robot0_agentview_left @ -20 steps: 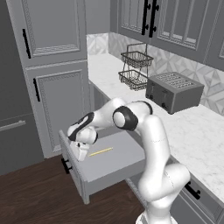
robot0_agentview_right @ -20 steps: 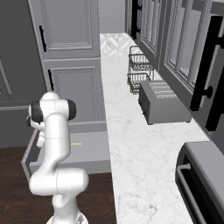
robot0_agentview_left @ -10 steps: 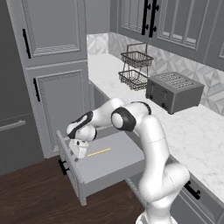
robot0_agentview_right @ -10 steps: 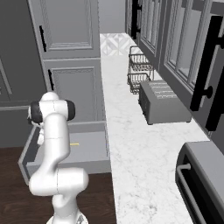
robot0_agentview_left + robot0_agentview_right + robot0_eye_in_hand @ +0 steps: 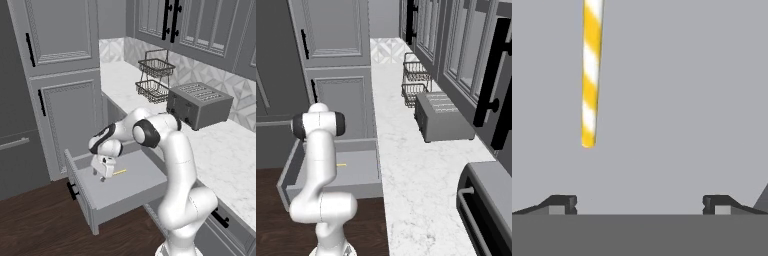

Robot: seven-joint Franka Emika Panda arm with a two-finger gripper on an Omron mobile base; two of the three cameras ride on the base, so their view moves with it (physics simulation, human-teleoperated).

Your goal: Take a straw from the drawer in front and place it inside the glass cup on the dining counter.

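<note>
Grey drawer (image 5: 117, 186) stands pulled out below the marble worktop (image 5: 220, 150) in the left base view, its plain floor exposed. The straw (image 5: 119, 172) lies flat on that floor, toward the back half. The gripper (image 5: 103, 173) hangs over the drawer with the arm bent down from the right, just beside the straw's near end and apparently not touching it. This low, downward pose suits a top pick from a shallow box. A toaster (image 5: 199, 104) and a wire basket rack (image 5: 156, 78) sit on the worktop, well apart from the work.

Right base view: the arm column covers much of the drawer (image 5: 358, 165); the straw (image 5: 341, 164) shows as a short yellow mark on the floor beside the arm.

Hand view: the camera looks straight at the drawer floor (image 5: 682, 100). The straw (image 5: 591, 75), striped yellow and white, runs from the top edge down to an end above the left fingertip. The fingertips (image 5: 561, 202) stand spread to full width with nothing between them; nothing is held. Judgement: the straw sits off to one side of the gap, so the claw likely needs a sideways correction and further descent before closing. The thin, round stick could roll or slip when pinched.
</note>
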